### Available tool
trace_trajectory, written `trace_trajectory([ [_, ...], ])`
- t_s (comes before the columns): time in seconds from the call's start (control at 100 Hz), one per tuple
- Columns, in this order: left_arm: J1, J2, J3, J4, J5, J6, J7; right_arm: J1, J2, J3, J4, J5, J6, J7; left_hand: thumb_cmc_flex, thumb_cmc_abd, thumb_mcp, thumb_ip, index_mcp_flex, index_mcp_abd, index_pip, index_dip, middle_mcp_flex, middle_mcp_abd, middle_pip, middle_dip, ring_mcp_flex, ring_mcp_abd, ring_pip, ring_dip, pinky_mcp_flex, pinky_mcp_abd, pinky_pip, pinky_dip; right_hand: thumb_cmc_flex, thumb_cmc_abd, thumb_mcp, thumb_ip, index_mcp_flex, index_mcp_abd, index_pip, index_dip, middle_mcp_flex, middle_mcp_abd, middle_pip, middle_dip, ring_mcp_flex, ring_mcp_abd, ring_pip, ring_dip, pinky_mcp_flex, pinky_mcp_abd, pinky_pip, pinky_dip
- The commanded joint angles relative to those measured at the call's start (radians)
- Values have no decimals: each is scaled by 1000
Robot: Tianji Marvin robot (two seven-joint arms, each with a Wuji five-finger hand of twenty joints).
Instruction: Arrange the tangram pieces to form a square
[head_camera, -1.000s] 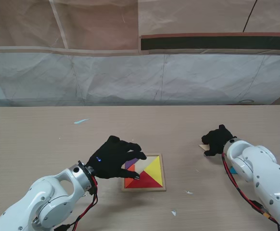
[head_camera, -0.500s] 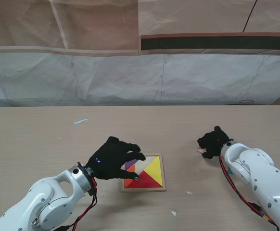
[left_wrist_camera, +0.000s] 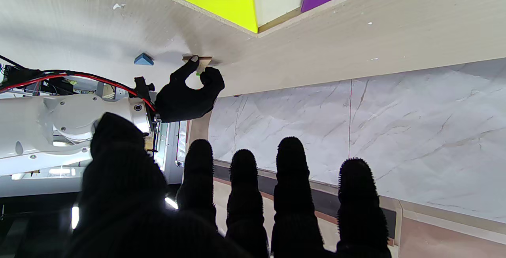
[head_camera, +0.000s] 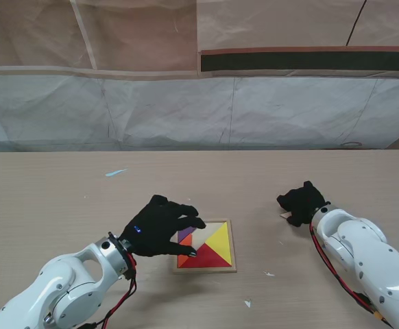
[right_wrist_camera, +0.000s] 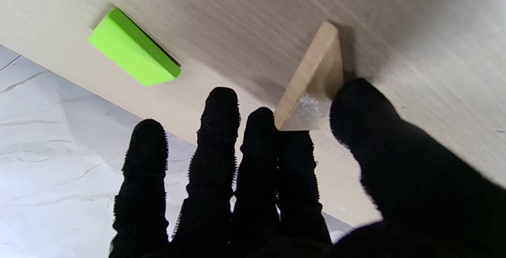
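Toward bench's right edge: right hand (head_camera: pixel 299 202), thumb + fingers pinching plain wooden triangle piece (right_wrist_camera: pixel 312 88), now shifted left vs a sec ago, still closing on it, not carrying it to wooden tangram tray (head_camera: pixel 232 241) mid-bench. Left hand (head_camera: pixel 160 225) spread over tray's left side, gripping nothing.

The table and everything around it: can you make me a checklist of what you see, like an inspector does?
Surface: pale wooden table, a few small white flecks.
Job's things: square tray holding red, yellow, purple, orange and pale pieces; wooden triangle, green piece and blue piece loose on the table.
Clutter: light-blue scrap.
Hands: left hand spread over the tray's left side, holding nothing; right hand pinching the wooden triangle.
Cables: red and black wires along both arms.
Surroundings: plastic sheeting behind the table.
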State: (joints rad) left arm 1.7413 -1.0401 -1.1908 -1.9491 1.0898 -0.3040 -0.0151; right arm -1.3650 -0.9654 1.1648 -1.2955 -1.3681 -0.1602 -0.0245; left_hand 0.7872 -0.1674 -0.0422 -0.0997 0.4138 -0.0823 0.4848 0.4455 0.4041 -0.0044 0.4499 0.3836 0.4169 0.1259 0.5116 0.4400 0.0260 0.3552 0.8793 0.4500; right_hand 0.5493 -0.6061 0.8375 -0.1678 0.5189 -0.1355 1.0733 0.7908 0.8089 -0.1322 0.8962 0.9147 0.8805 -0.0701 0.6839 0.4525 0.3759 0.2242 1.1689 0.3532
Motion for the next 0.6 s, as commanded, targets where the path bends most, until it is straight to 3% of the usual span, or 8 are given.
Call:
trace_trajectory([
  [0.0,7,-1,-4,-3,6,0,-10,-12,-9,0,0,7,4,13,13,28,2,28,31,2,13,7,20,-9,-24,-2,27,-4,5,13,2,10,13,7,68,-36,31,-14,-31,-10,39,13,20,-67,38,42,29,-12,48,22,14,-47,40,35],
  [0.17,10,-2,-6,-4,7,3,-7,-27,-11,7,-7,7,6,-3,16,28,2,28,32,3,15,7,20,-8,-23,-2,27,-3,5,13,3,9,14,7,90,-40,42,-12,-63,-5,65,27,-16,-63,65,93,71,-30,132,60,81,-43,86,55],
  [0.34,5,-1,-6,-5,0,-7,-17,-34,-14,8,-9,20,7,-13,16,28,1,28,32,2,15,7,20,-9,-24,-3,29,-6,5,13,4,7,15,8,140,-45,52,-13,-93,-5,61,23,-73,-30,65,101,111,-58,182,75,187,-62,129,80],
  [0.59,-3,2,-8,-19,-7,-27,-45,-19,-21,-4,13,79,15,-3,17,31,1,28,31,0,15,6,20,-9,-24,-3,30,-6,5,13,5,8,16,9,245,-33,19,-15,-94,-38,71,-35,-100,0,31,58,156,-52,147,7,338,-158,130,82],
])
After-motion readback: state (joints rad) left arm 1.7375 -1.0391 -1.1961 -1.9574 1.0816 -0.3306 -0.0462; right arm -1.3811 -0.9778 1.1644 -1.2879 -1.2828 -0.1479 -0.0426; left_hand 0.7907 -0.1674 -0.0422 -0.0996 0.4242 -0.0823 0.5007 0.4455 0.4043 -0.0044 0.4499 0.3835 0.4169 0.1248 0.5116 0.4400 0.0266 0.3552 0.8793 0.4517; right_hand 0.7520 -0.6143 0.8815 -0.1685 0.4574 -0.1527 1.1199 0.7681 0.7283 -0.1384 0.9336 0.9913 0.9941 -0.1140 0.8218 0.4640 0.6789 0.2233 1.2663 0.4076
